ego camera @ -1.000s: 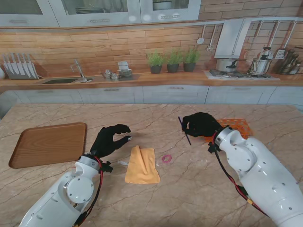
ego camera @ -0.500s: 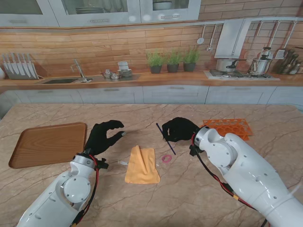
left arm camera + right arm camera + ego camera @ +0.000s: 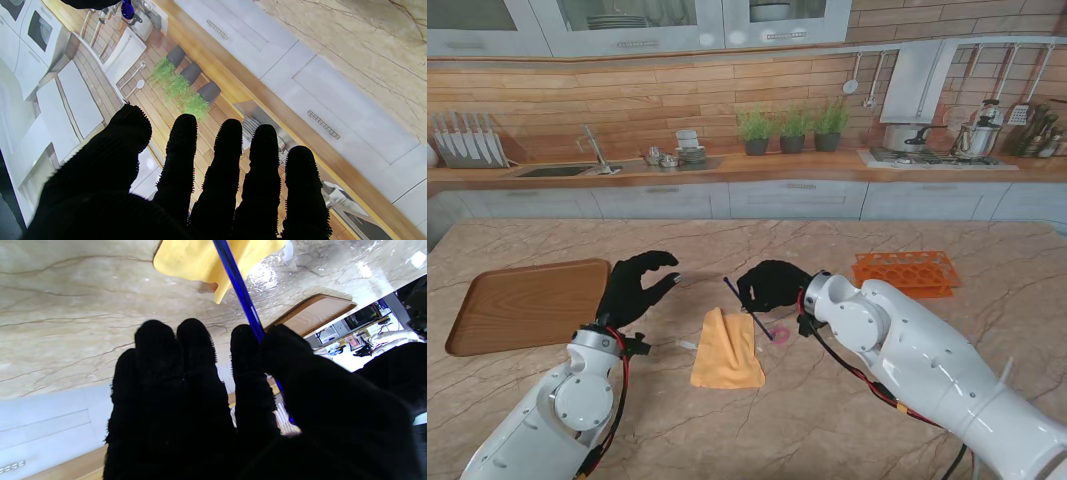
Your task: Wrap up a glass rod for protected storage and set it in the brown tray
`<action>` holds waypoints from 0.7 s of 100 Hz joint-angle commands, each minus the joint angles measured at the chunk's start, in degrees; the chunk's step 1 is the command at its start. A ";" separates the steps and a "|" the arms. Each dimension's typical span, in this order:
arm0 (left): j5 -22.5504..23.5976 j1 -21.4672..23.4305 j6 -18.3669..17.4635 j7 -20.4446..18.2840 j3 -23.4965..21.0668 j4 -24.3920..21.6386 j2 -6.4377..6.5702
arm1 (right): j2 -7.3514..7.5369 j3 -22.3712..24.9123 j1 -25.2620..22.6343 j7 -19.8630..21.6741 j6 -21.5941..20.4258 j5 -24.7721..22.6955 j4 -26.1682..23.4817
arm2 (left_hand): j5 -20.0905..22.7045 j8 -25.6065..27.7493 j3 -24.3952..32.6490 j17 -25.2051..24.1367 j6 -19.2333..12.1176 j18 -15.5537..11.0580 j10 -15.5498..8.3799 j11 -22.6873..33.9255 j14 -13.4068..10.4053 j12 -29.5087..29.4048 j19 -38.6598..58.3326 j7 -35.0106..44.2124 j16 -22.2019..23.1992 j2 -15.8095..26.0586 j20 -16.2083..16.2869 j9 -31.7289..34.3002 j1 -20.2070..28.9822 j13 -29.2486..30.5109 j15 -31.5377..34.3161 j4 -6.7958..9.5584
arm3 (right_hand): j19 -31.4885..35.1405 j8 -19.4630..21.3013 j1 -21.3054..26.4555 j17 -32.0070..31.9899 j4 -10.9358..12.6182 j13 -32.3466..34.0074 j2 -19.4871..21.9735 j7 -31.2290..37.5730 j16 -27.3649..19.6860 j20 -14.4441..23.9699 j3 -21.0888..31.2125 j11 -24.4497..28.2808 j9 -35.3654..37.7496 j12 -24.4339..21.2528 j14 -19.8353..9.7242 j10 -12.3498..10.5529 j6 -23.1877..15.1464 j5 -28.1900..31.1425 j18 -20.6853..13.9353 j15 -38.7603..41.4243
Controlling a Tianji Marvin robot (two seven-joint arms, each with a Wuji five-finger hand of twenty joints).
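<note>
At the far left of the desk (image 3: 897, 410) lay the brown tray (image 3: 527, 303), with nothing in it. Next came the left hand (image 3: 634, 288), raised off the desk with its fingers spread and holding nothing; the left wrist view showed all five fingers (image 3: 227, 166) straight and apart, pointing toward the kitchen cabinets rather than the desk.

Near the middle, the yellow cloth (image 3: 727, 347) lay loosely folded on the desk, with a small pink ring (image 3: 778, 334) just beside its right edge. The right hand (image 3: 772, 284) hovered over the cloth's far right corner, pinched shut on the blue glass rod (image 3: 749, 310), which slanted down toward the cloth. Farther right sat an orange test-tube rack (image 3: 905, 271), well apart from the rest.

The rod looked thin, stiff, light and smooth, so likely slippery and quick to snap under bending; a gentle pinch near its middle would probably suit it, laid down flat rather than tip first. The cloth was soft and would fold easily around it.

The stand view gave the whole layout but hid the grip. The right wrist view showed the rod (image 3: 238, 293) caught between thumb and forefinger, crossing in front of the cloth (image 3: 190, 260), its lower tip out of frame. The left wrist view caught only the rod's rounded blue end (image 3: 127, 9).
</note>
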 commanded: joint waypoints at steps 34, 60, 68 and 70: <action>0.00 0.63 -0.23 -0.02 -0.09 -0.63 -0.44 | -1.49 -6.43 3.50 -1.50 -1.29 -2.65 2.45 | -0.54 0.41 -2.04 -0.75 0.23 0.22 -0.44 -0.08 0.61 0.13 1.35 -1.40 -0.30 2.68 -0.40 -0.84 0.92 -0.87 0.79 2.08 | 5.12 1.20 2.85 1.05 -0.27 2.18 0.88 2.00 1.44 1.27 2.91 2.44 1.04 1.17 1.26 3.32 -0.69 1.95 -0.50 2.88; -0.47 0.63 0.07 -0.31 0.06 -0.72 -0.47 | -1.95 -10.30 6.06 -1.56 -2.55 -3.44 3.91 | -0.59 0.43 -2.29 -0.74 0.13 0.32 -0.42 -0.11 0.66 0.14 1.45 -1.41 -0.30 2.79 -0.39 -0.88 0.97 -0.90 0.82 2.14 | 6.77 1.28 2.64 1.33 -0.25 2.29 0.73 1.96 2.17 2.44 3.04 2.90 1.09 1.53 1.24 3.38 -0.93 2.08 -1.00 4.42; -0.33 0.67 -0.09 -0.12 -0.06 -0.76 -0.49 | -2.23 -11.68 6.89 -1.83 -2.82 -3.67 4.71 | -0.60 0.45 -2.36 -0.79 0.13 0.28 -0.41 -0.04 0.66 0.18 1.45 -1.37 -0.30 2.81 -0.41 -0.81 0.99 -0.88 0.85 2.16 | 7.03 1.33 2.60 1.44 -0.23 2.41 0.67 2.00 2.34 2.66 3.07 3.04 1.20 1.62 1.22 3.45 -0.97 2.14 -1.09 4.78; -0.29 0.69 -0.12 -0.07 -0.09 -0.78 -0.49 | -2.30 -12.00 7.08 -1.86 -2.88 -3.66 4.88 | -0.58 0.46 -2.34 -0.81 0.23 0.30 -0.38 -0.02 0.72 0.19 1.44 -1.36 -0.29 2.79 -0.42 -0.77 1.06 -0.88 0.85 2.17 | 7.10 1.32 2.58 1.45 -0.22 2.42 0.66 1.98 2.39 2.73 3.09 3.08 1.20 1.64 1.23 3.45 -0.98 2.11 -1.12 4.89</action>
